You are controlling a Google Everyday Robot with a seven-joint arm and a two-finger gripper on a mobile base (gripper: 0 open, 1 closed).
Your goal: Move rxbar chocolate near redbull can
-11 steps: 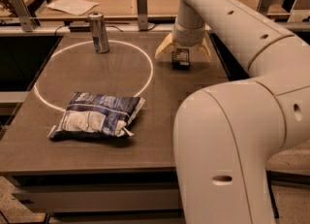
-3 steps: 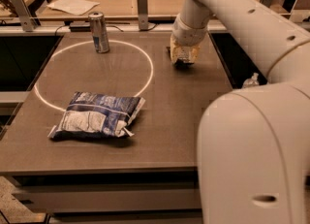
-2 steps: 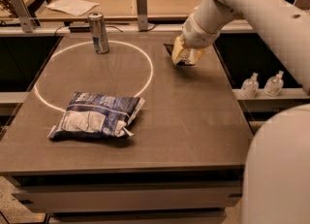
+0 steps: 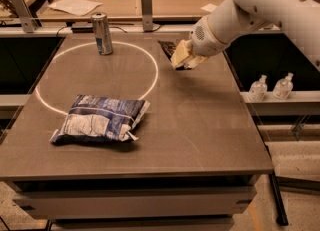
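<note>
Gripper (image 4: 180,57) holding the bar over the table's far right side.
Its yellow fingers (image 4: 183,51) are closed on the dark chocolate bar (image 4: 167,48), which juts out to the left just above the tabletop. The white arm (image 4: 240,12) reaches in from the right. The drink can (image 4: 102,33) stands well apart at the far left of the grey table (image 4: 210,125), with a chip bag (image 4: 102,119) nearer and desks behind.

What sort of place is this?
Probably a robotics lab: a test table with a white ring, a cluttered workbench behind, and the robot's gripper over the table's far right part, holding a dark bar.
</note>
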